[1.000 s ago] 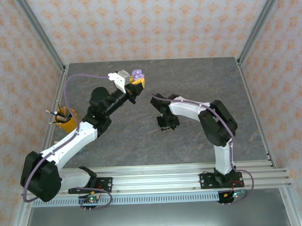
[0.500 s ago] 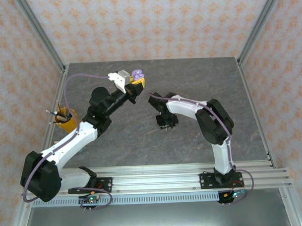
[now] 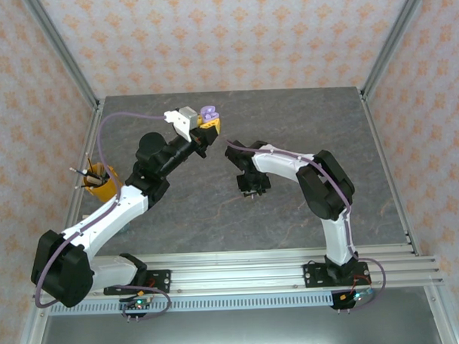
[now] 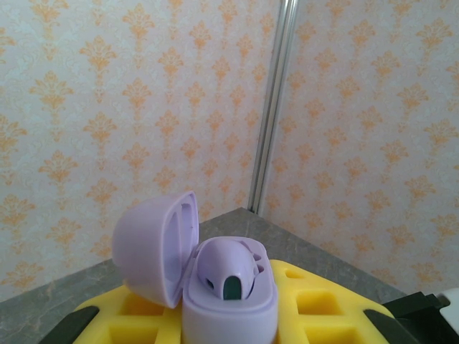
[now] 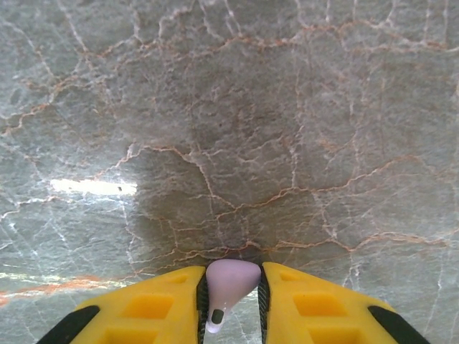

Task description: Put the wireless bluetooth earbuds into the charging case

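Pale purple earbud (image 5: 228,283) pinched in the right jaws, open case (image 4: 215,287) gripped in the left jaws

The bud sits tight between the right arm's yellow pads (image 5: 150,308), stem end towards the camera, low over the marbled bench (image 5: 287,107) near its middle. The left jaws are closed on the base of the matching purple case, held up over the back of the bench, lid flipped open to the left. Looks like one bud is already in it.
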